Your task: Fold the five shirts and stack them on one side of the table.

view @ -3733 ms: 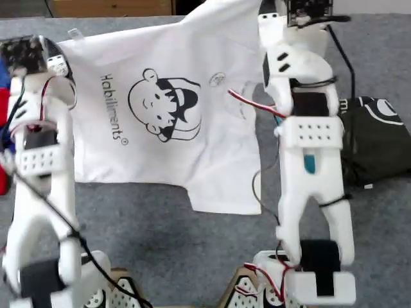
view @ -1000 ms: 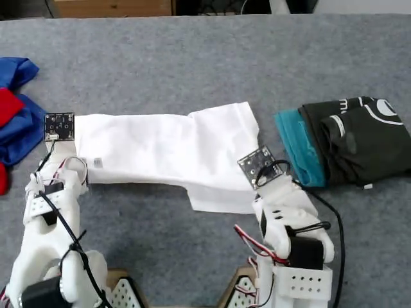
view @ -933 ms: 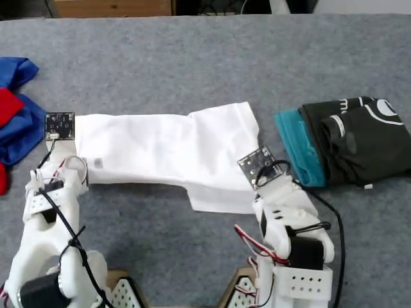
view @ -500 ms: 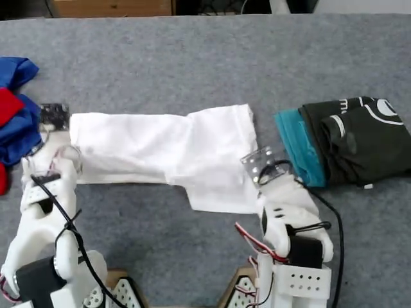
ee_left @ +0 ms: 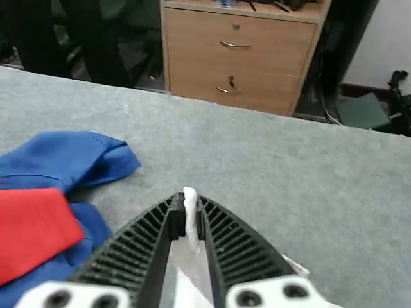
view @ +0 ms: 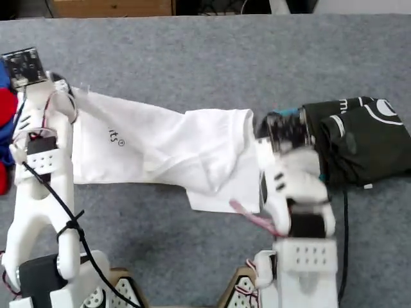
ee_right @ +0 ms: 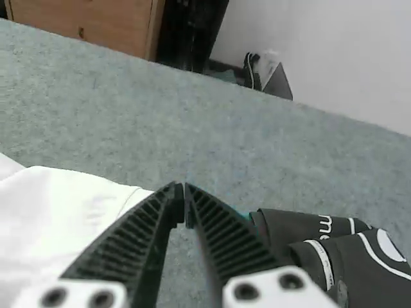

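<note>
Where the white shirt (view: 167, 144) ends, dark folded shirts (view: 363, 138) lie close

The high camera is looking straight down on the grey desk (view: 192, 58) from above the arms. Each wrist camera is riding close behind its own gripper and looking low across the desk, the left gripper (ee_left: 186, 199) facing a wooden cabinet (ee_left: 241, 58), the right gripper (ee_right: 180, 189) a white wall (ee_right: 334, 45). All three are sharing the white shirt (view: 160, 141).

right arm (view: 292, 186) all motion-smeared, teal shirt (ee_right: 242, 215) down to a sliver behind the right gripper (ee_right: 180, 190), white shirt (view: 160, 144) print folded under – only a few letters showing, blue shirt (ee_left: 58, 160) and red shirt (ee_left: 29, 231) chopped by the frame edge
</note>
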